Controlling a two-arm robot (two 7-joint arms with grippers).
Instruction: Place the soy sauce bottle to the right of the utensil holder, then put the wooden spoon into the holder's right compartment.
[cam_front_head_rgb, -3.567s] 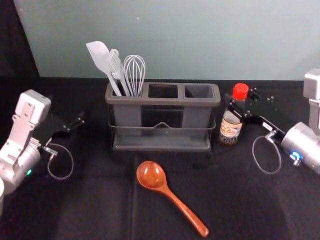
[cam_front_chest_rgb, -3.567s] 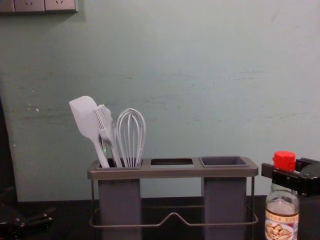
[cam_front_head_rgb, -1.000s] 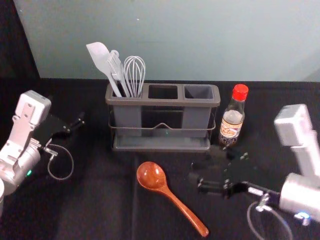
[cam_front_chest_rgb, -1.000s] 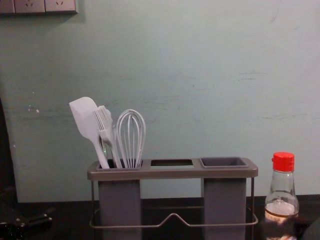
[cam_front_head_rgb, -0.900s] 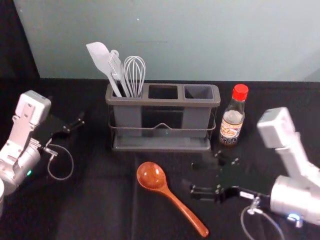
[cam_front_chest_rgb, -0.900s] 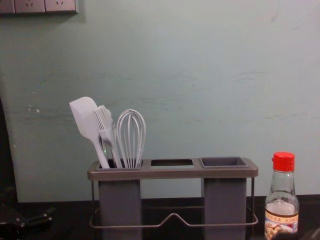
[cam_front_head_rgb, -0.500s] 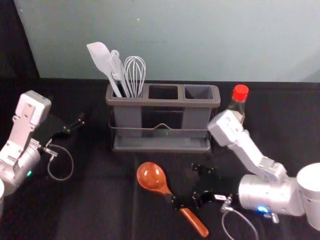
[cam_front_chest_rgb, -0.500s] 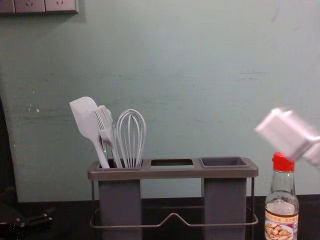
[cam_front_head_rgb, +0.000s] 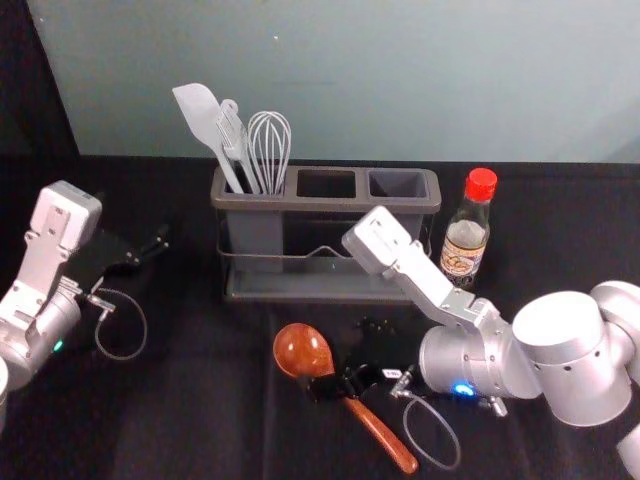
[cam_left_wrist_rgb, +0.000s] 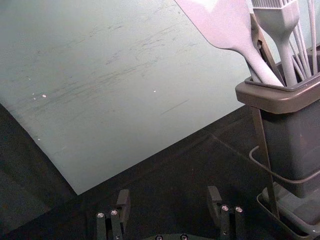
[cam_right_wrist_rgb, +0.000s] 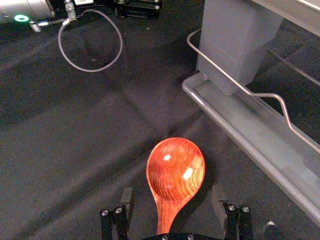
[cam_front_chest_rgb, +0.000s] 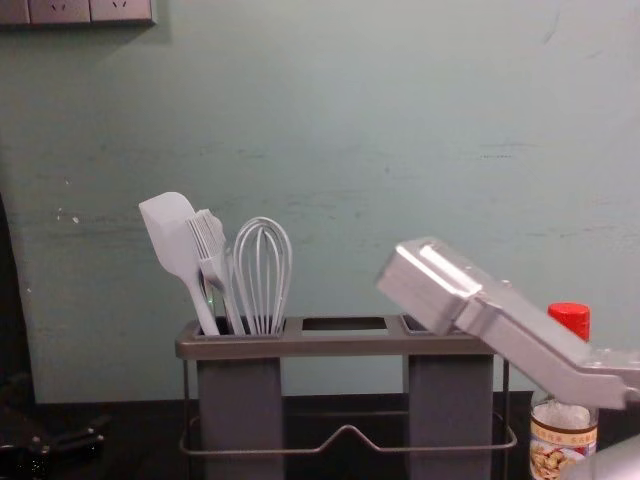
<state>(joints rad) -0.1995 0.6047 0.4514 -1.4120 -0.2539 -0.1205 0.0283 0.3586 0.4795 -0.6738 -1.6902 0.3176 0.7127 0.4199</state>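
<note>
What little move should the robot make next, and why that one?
Probably ease the right end effector down slightly around the wooden spoon. Its open jaws stand on either side of the spoon, which lies ungripped, and the soy sauce bottle already stands to the right of the utensil holder, so the spoon seems next.

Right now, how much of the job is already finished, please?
The soy sauce bottle looks done, standing right of the utensil holder. The open right gripper is at the wooden spoon, seemingly not yet gripping it. Remaining: lift it into the right compartment, which looks empty.
</note>
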